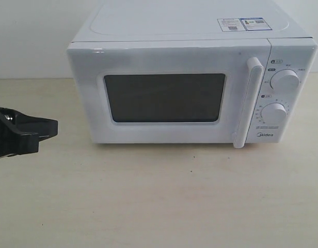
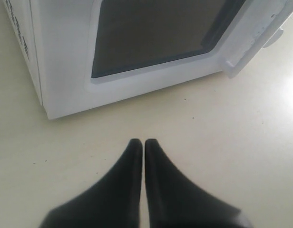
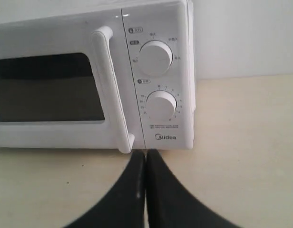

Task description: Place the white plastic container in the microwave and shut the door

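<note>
Exterior view: microwave (image 1: 190, 31) near the bench's far edge, door (image 1: 164, 98) shut, white plastic container nowhere in sight. Left gripper (image 2: 143, 142) and right gripper (image 3: 145, 153) both pressed together, empty. Probably light, slick, slightly springy plastic; grip gently across its short sides.

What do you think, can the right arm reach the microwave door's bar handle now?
Probably yes. The right gripper is held above the table, well back from the bar handle, with nothing visible between them. Its jaws are shut, so it must open before grasping.
</note>
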